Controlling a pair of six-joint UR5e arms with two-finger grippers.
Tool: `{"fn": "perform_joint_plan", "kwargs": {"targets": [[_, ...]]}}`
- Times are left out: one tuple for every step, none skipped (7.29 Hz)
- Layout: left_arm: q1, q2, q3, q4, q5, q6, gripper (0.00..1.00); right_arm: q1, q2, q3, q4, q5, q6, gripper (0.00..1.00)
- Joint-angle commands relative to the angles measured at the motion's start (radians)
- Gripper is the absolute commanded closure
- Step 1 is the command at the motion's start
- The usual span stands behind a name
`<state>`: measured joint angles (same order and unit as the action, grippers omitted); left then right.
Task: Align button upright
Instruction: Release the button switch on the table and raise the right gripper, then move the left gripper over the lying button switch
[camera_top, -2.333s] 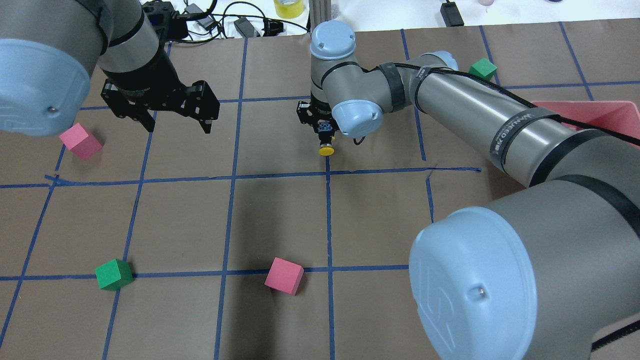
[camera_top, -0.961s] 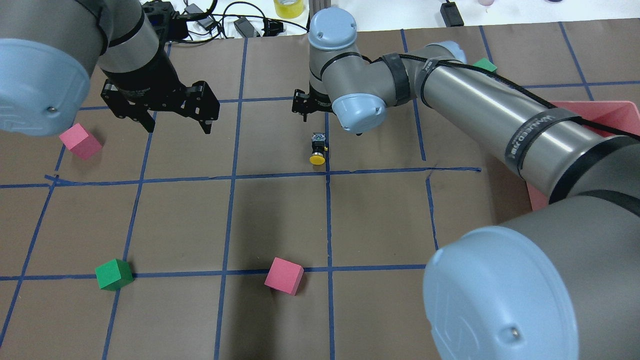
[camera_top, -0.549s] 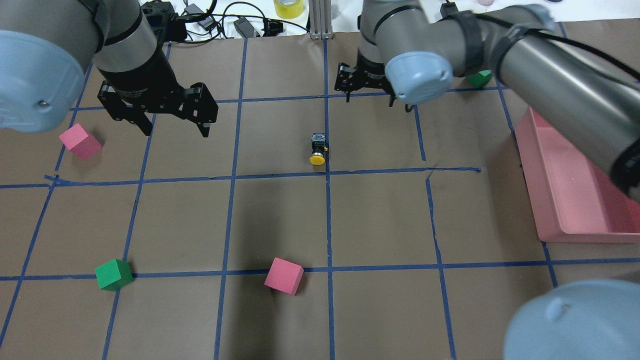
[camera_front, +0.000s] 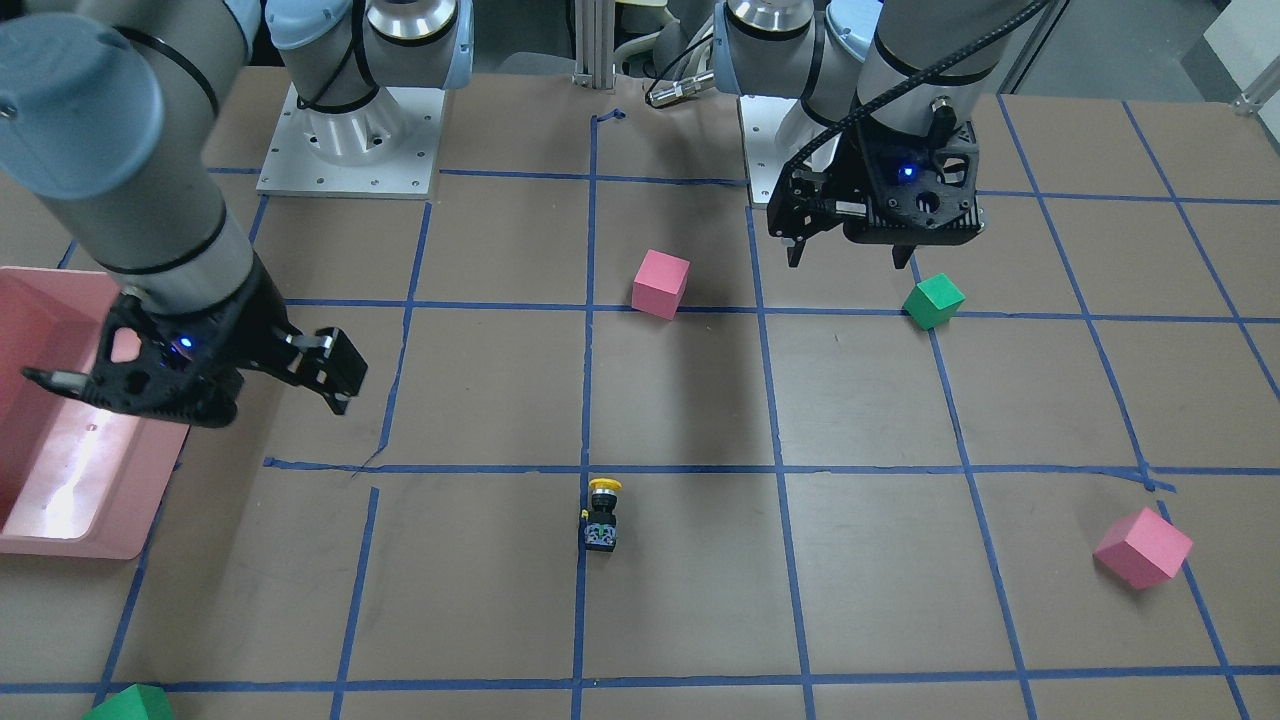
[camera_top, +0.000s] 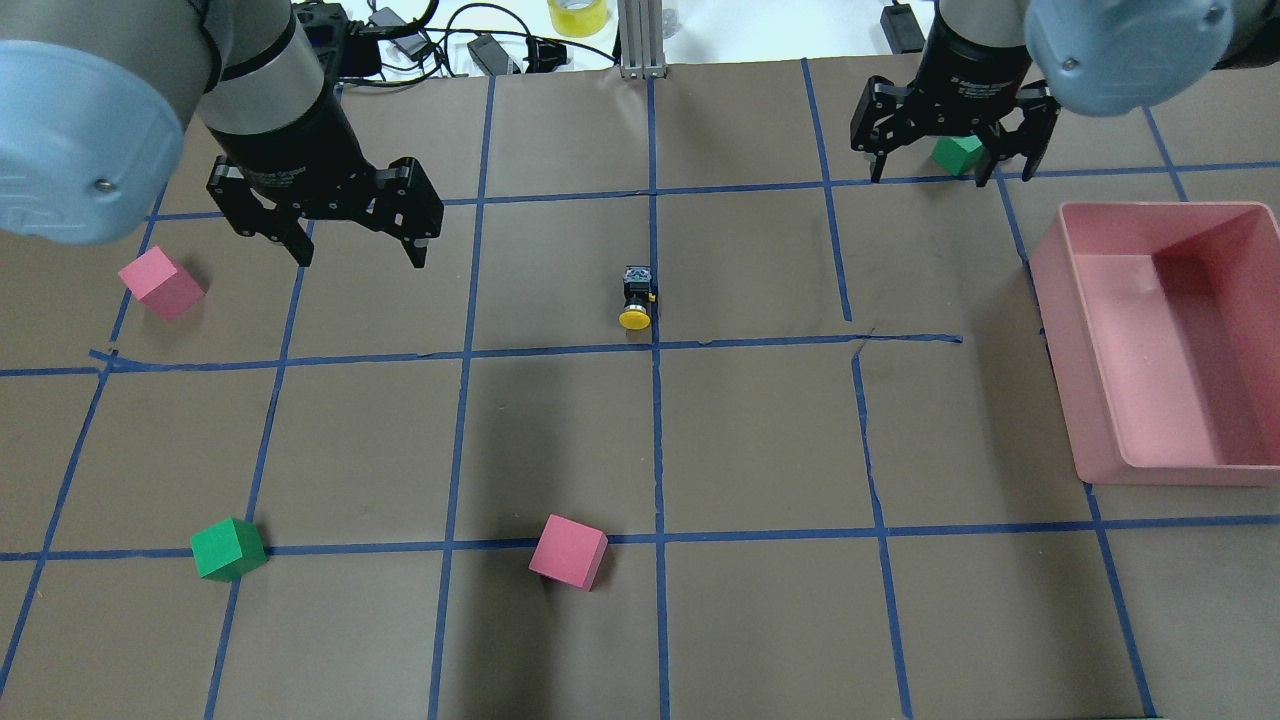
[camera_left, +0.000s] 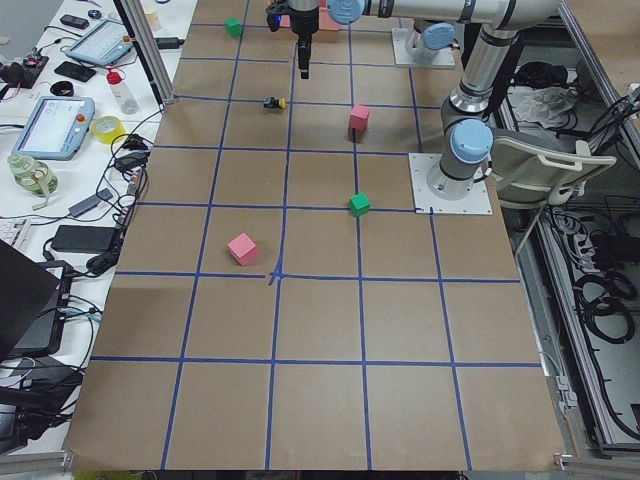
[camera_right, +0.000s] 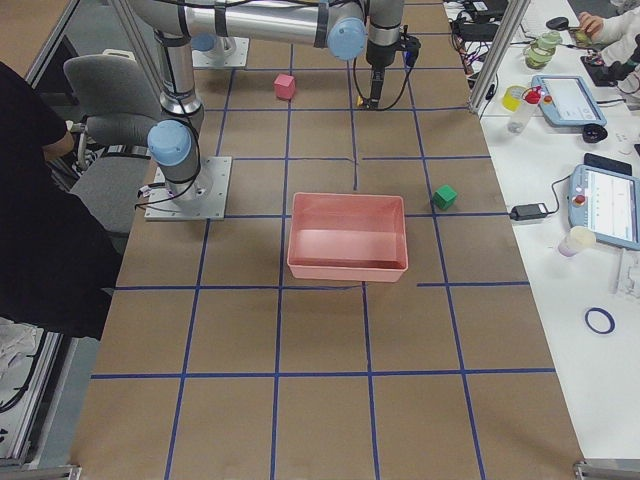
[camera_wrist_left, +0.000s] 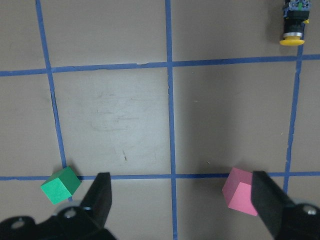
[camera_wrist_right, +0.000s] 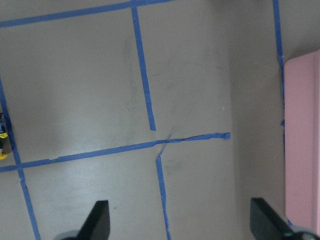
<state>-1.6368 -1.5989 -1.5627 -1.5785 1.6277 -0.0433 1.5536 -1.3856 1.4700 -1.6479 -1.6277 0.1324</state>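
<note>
- Front-facing view: the button is seen lying on its side near the middle of the bench, its yellow cap turned toward the robot's edge. The left gripper and the right gripper are raised above the bench, jaws spread wide with nothing between them.
- Overhead view: the button is found just beside a blue tape line, well apart from both grippers. A green cube shows behind the right gripper.
- Left side view: the button is made out only as a small speck.
- Right side view: a pink bin is seen on the bench, away from every edge.
- Left wrist view: the button is seen ahead, beyond parted, empty fingers.
- Right wrist view: a sliver of the button is caught at the view's left edge, and the fingers are parted over bare bench.
</note>
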Motion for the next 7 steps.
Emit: {"fn": "perform_joint_plan", "kwargs": {"targets": [[-0.011, -0.015, -0.078, 0.167, 0.0, -0.022, 0.0, -0.003, -0.053, -0.004, 0.091, -0.02, 0.0, 0.0], [-0.04, -0.015, -0.155, 0.289, 0.0, -0.114, 0.0, -0.001, -0.055, -0.01, 0.092, -0.015, 0.0, 0.0], [-0.101, -0.019, -0.204, 0.38, 0.0, -0.238, 0.0, -0.001, -0.055, -0.019, 0.091, -0.017, 0.0, 0.0], [-0.177, -0.048, -0.238, 0.502, 0.007, -0.307, 0.0, -0.001, -0.061, -0.026, 0.094, -0.023, -0.004, 0.0], [-0.23, -0.09, -0.287, 0.661, 0.011, -0.394, 0.0, 0.002, -0.067, -0.027, 0.086, -0.024, -0.001, 0.0], [-0.265, -0.123, -0.319, 0.778, 0.012, -0.465, 0.0, 0.009, -0.067, -0.027, 0.083, -0.018, 0.004, 0.0], [-0.296, -0.162, -0.333, 0.857, 0.046, -0.521, 0.0, 0.031, -0.07, -0.025, 0.089, -0.018, 0.004, 0.0]]}}
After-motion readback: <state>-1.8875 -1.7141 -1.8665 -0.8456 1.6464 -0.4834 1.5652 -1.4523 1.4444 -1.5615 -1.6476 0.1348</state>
